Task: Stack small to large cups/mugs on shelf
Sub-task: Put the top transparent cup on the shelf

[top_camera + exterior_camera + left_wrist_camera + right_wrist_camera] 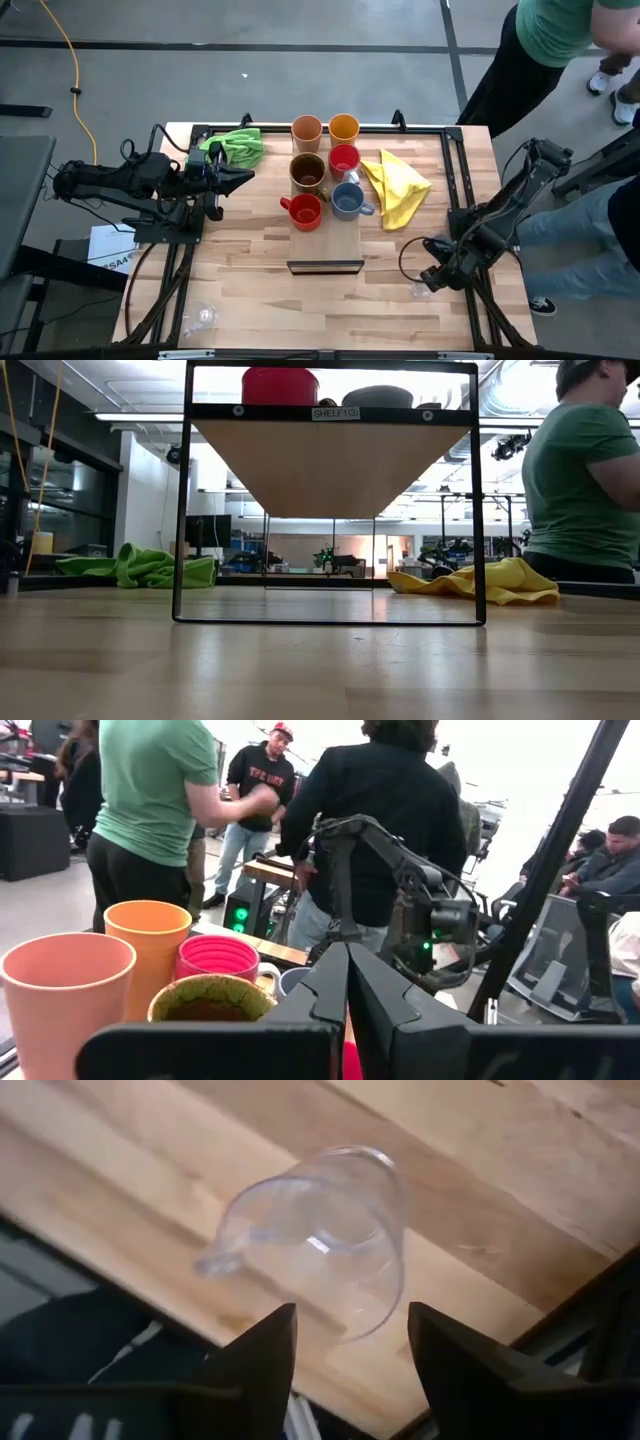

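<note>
The shelf (pixel 326 250) stands mid-table and carries a peach tumbler (pixel 306 129), an orange tumbler (pixel 343 127), a brown mug (pixel 308 172), two red mugs (pixel 343 160) (pixel 303 211) and a grey-blue mug (pixel 347 201). One small clear glass (pixel 320 1240) rests on the tabletop near the right edge. My right gripper (pixel 352 1312) is open over it, one finger on each side of its near end, with no touch that I can see. Another clear glass (pixel 205 318) sits at the near left. My left gripper (pixel 240 178) is shut and empty, left of the shelf.
A green cloth (pixel 236 146) lies at the far left and a yellow cloth (pixel 398 188) right of the shelf. Black frame rails (pixel 455 180) run along the table's sides. People stand beyond the far right corner (pixel 560 40). Bare wood lies in front of the shelf (pixel 320 310).
</note>
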Action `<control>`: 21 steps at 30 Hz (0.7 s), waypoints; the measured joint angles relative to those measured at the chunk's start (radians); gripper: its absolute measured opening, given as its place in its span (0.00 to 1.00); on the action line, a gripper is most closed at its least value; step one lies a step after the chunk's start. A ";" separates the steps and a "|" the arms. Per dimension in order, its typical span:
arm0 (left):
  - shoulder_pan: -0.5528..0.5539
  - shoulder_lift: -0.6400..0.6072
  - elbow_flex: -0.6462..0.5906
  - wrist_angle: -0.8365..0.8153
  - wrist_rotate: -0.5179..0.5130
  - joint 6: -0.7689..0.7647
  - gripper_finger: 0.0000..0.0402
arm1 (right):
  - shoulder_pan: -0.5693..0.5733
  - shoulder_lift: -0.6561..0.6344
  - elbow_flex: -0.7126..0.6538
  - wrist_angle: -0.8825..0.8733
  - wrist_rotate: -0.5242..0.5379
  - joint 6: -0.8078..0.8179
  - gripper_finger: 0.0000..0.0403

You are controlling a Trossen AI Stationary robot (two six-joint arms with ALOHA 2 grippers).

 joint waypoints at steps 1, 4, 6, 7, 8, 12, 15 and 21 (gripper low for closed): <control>0.000 0.000 0.000 0.000 0.000 0.000 0.00 | -0.001 0.013 0.000 -0.007 0.000 0.004 0.44; 0.000 0.000 0.000 0.000 -0.001 0.000 0.00 | -0.003 0.056 0.009 -0.020 0.000 0.032 0.41; 0.000 0.000 0.000 0.000 -0.001 0.000 0.00 | -0.003 0.089 0.009 -0.015 -0.001 0.052 0.40; 0.000 0.000 0.000 0.000 -0.001 0.000 0.00 | -0.003 0.106 0.009 -0.016 -0.001 0.058 0.40; 0.000 0.000 0.000 0.000 -0.001 0.000 0.00 | -0.003 0.122 0.008 -0.015 -0.001 0.065 0.40; 0.000 0.000 0.000 0.001 -0.001 0.000 0.00 | -0.011 0.176 0.008 -0.010 0.011 0.089 0.39; 0.000 0.000 0.000 0.001 -0.001 0.000 0.00 | -0.012 0.207 0.008 -0.006 0.020 0.092 0.39; 0.000 0.000 0.000 0.001 -0.001 0.000 0.00 | -0.012 0.235 0.008 -0.005 0.014 0.072 0.32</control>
